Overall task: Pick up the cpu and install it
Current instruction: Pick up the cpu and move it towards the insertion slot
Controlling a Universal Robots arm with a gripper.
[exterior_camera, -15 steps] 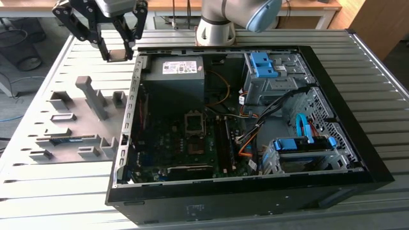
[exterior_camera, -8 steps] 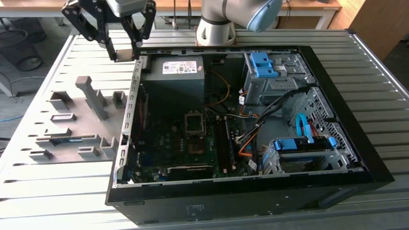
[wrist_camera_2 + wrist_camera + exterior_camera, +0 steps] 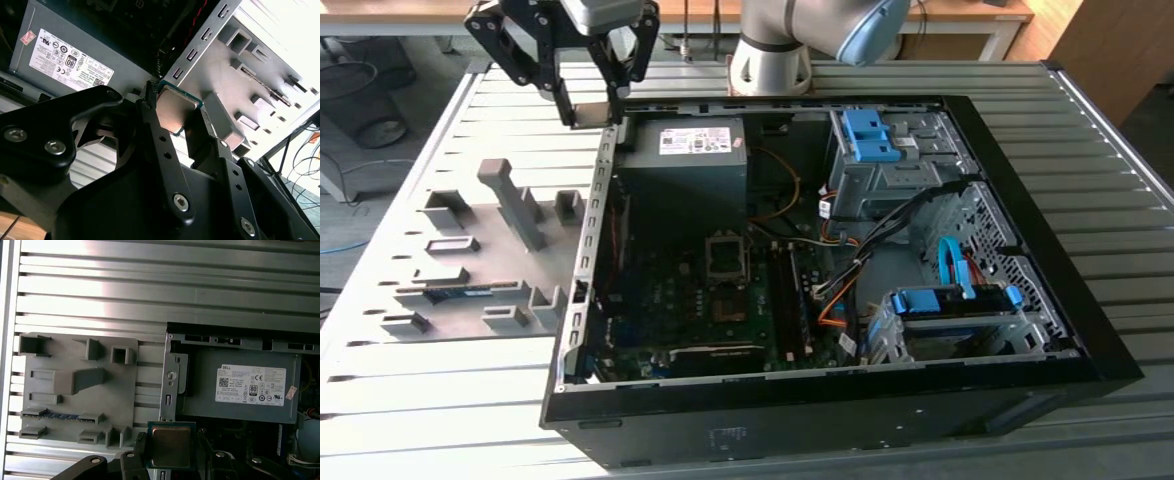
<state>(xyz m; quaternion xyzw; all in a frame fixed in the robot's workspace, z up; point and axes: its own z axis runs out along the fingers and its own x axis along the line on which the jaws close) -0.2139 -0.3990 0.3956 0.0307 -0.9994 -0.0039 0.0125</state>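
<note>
The cpu (image 3: 171, 446), metal face showing, sits clamped in the tool (image 3: 175, 106) over a corner of the open computer case (image 3: 854, 425), near its power supply (image 3: 683, 165). Beside the case, a grey holder (image 3: 500, 265) on the slatted bench (image 3: 454, 420) carries a memory stick (image 3: 454, 293).

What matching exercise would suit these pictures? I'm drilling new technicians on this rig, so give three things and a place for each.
Things:
1. cpu
2. power supply
3. grey fixture tray

Places:
A. on the slatted table, beside the computer case
B. clamped in the tool
C. inside the computer case

Pairs: 1-B, 2-C, 3-A
</note>
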